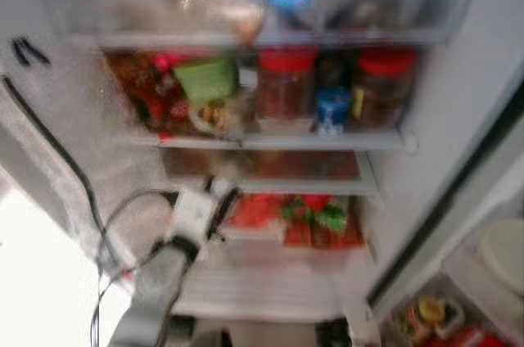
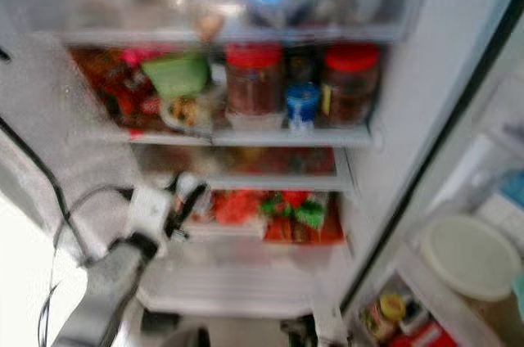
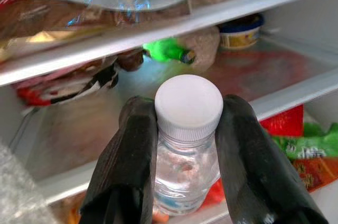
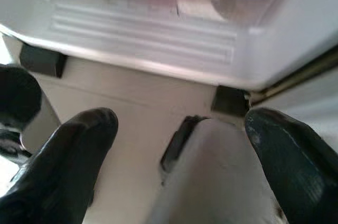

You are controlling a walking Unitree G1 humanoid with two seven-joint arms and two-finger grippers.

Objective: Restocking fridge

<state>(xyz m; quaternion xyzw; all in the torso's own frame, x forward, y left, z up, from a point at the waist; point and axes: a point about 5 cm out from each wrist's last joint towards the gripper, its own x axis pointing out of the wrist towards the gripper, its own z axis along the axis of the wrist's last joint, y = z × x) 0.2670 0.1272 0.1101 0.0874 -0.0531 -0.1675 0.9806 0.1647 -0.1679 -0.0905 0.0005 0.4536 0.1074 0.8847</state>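
Note:
The fridge stands open in front of me, blurred in the eye views. My left gripper (image 3: 187, 115) is shut on a small clear water bottle (image 3: 185, 171) just under its white cap (image 3: 188, 105). It holds the bottle upright at the front of a low glass shelf (image 3: 274, 71). In the left eye view the left arm reaches in from the lower left, with the left gripper (image 1: 217, 198) level with the low shelf (image 1: 270, 185). My right gripper (image 4: 179, 129) hangs open near the fridge's base, with nothing between its fingers.
Two red-lidded jars (image 1: 286, 85) (image 1: 385, 85), a green tub (image 1: 205, 77) and a small blue can (image 1: 332, 110) fill the shelf above. Red and green packets (image 1: 315, 216) lie below. The door's racks at right hold a white-lidded container (image 1: 503, 253).

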